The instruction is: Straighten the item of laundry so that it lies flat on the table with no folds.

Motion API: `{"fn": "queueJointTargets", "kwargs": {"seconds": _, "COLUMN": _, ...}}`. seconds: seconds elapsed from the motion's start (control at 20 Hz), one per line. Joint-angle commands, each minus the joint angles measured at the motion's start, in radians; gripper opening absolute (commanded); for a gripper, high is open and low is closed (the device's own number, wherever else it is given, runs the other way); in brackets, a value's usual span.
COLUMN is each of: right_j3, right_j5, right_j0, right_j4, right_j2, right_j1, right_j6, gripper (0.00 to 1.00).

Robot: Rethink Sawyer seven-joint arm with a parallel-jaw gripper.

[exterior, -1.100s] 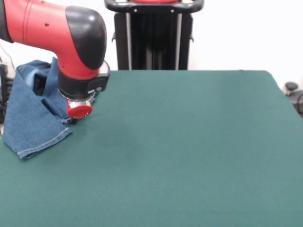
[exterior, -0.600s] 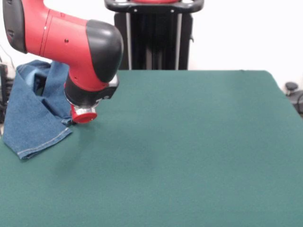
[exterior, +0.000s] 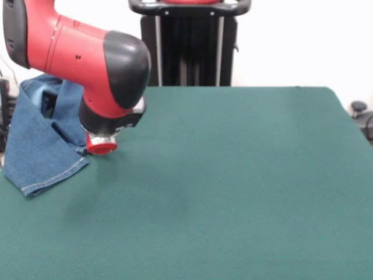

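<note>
The item of laundry, a pair of blue jeans [exterior: 41, 146], lies bunched and folded at the table's left edge in the front view. One hemmed leg end [exterior: 52, 175] points toward the front, and the upper part stands crumpled behind the arm. The red and black arm comes in from the upper left. Its end, with a round red cap [exterior: 102, 144], hangs just above the cloth at the jeans' right edge. My gripper [exterior: 102, 147] is hidden under this head, so its state does not show. The dark green table [exterior: 233, 186] stretches wide to the right.
A black stand [exterior: 189, 44] rises behind the table's far edge at the centre. Small dark items [exterior: 360, 111] sit past the table's right corner. The jeans partly overhang the left edge of the table.
The arm's head has tilted a little in place. The jeans lie as they did before.
</note>
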Motion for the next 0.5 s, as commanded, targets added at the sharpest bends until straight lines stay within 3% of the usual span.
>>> {"fn": "queueJointTargets", "kwargs": {"seconds": 0.05, "right_j3": -0.069, "right_j5": -0.385, "right_j0": 0.054, "right_j4": 0.227, "right_j2": 0.136, "right_j1": 0.201, "right_j6": 0.437, "gripper": 0.0}}
{"fn": "queueJointTargets", "kwargs": {"seconds": 0.2, "right_j3": -0.028, "right_j5": -0.447, "right_j0": 0.035, "right_j4": 0.302, "right_j2": 0.152, "right_j1": 0.196, "right_j6": 0.436, "gripper": 0.0}}
{"fn": "queueJointTargets", "kwargs": {"seconds": 0.5, "right_j3": 0.17, "right_j5": -0.74, "right_j0": -0.111, "right_j4": 0.404, "right_j2": 0.317, "right_j1": 0.156, "right_j6": 0.34, "gripper": 0.0}}
